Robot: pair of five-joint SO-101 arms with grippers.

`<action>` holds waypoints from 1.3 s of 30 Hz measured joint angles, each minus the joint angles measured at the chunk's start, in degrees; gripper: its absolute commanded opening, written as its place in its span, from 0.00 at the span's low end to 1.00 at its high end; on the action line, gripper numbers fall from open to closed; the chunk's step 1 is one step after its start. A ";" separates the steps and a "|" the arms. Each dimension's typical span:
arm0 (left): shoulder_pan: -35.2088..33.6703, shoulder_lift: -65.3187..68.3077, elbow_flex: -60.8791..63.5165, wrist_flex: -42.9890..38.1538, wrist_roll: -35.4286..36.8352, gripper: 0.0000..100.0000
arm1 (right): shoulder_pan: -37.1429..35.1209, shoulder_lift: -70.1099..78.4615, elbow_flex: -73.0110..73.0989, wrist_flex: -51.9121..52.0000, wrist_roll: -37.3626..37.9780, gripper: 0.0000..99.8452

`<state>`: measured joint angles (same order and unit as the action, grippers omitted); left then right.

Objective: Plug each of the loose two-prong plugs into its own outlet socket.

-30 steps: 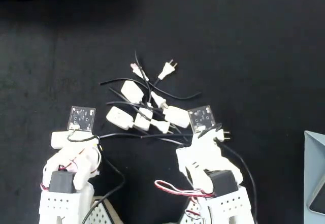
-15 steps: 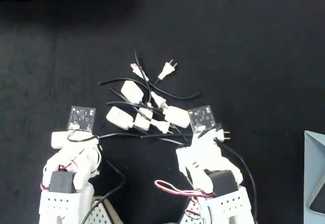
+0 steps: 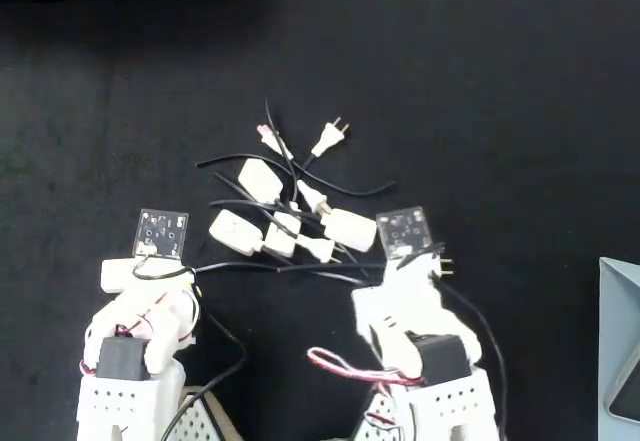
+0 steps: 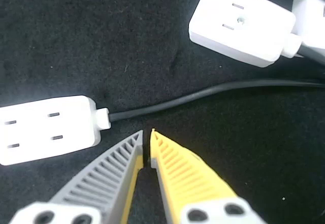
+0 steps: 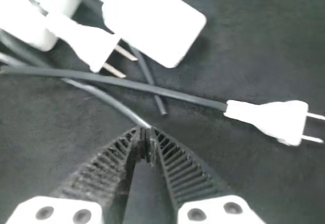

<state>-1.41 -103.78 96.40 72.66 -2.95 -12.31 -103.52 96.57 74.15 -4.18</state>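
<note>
Loose plug (image 5: 264, 117) just beside the right pincer (image 5: 147, 144) (tips together, nothing between them), its cord (image 5: 152, 87) nearer.

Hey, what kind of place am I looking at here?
Most likely a robotics lab bench: two white arms side by side at a black-covered table, with loose plugs and outlet sockets laid out for practice.

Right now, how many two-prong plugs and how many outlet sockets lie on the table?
Two-prong plugs: 5
Outlet sockets: 5
Total: 10
</note>
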 measured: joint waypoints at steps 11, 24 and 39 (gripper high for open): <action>-12.40 0.00 0.00 0.00 0.00 0.04 | 9.14 0.00 -5.01 -12.75 21.98 0.01; -14.59 0.00 0.00 0.00 0.00 0.04 | -1.76 16.44 -32.35 -6.42 22.95 0.01; -15.47 0.00 0.00 0.00 -0.09 0.04 | -1.23 61.45 -46.51 5.27 41.76 0.13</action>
<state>-16.88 -103.78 96.40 72.66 -3.03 -13.54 -42.07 50.07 79.43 37.58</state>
